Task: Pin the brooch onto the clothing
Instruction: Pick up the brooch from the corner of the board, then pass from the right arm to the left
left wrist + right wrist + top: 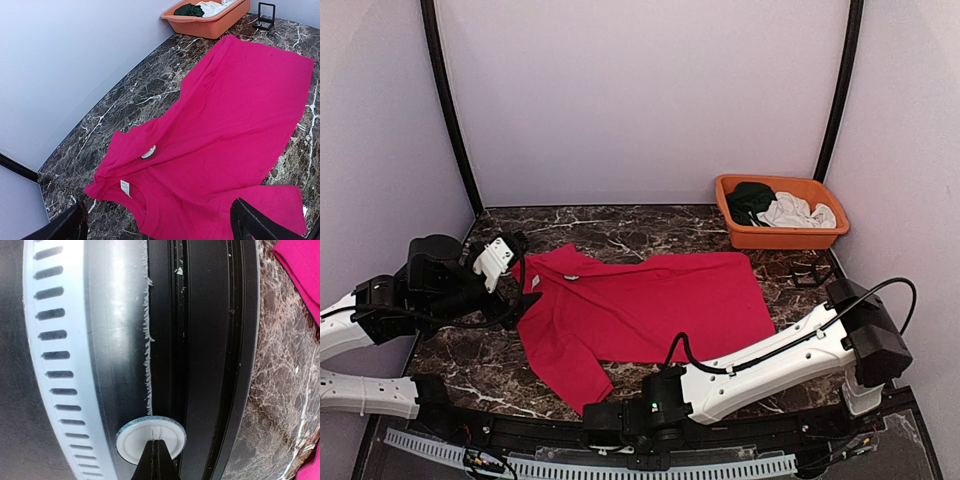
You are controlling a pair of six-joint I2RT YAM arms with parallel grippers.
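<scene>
My left arm (pixel 430 275) comes in from the left edge of the table (pixel 620 225), bent at the elbow, with the wrist turned right toward the collar end of the shirt (pixel 650 305). The left gripper (pixel 523 275) sits over that collar. In the wrist view its fingers (pixel 70 227) are wide apart at the two bottom corners, with nothing clamped and only red cloth below.

The shirt lies spread flat across the middle of the table, collar to the left and hem to the right. One sleeve reaches down toward the near edge. The brooch (pixel 572 277), a small pale oval, rests on the shirt just beside the collar, half tucked against a fold. I cannot tell whether it is pinned through.

My right arm (pixel 790 345) rises at the right corner, then slopes down and leftward along the near edge. The right gripper (pixel 605 418) is low over the rail (pixel 620 465), close to the sleeve's end. Its wrist view shows its fingers (pixel 152 460) together, tips at a round white disc (pixel 135 437) on the rail. I cannot tell whether they touch it.

An orange basket (pixel 780 240) holding dark and white cloth stands at the far right corner, well apart from both grippers.
</scene>
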